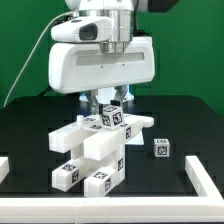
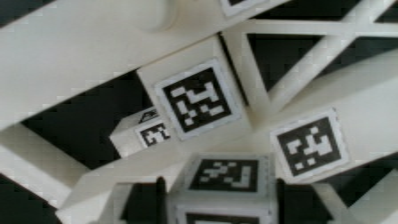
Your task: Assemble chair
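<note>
The chair's white tagged parts form a partly joined cluster (image 1: pixel 95 152) in the middle of the black table. My gripper (image 1: pixel 108 110) hangs straight over it and is shut on a small white tagged block at the cluster's top. In the wrist view the dark fingers (image 2: pixel 185 198) sit on both sides of that block (image 2: pixel 228 176), touching it. Beyond it lie the X-braced piece (image 2: pixel 306 62) and flat panels with square tags (image 2: pixel 196 97). How the block meets the parts beneath it is hidden.
A small loose tagged white block (image 1: pixel 161 148) lies on the table toward the exterior view's right of the cluster. The thin white border frame (image 1: pixel 206 182) runs along the right side, and a piece of it shows at the left edge (image 1: pixel 3 166). A green wall stands behind.
</note>
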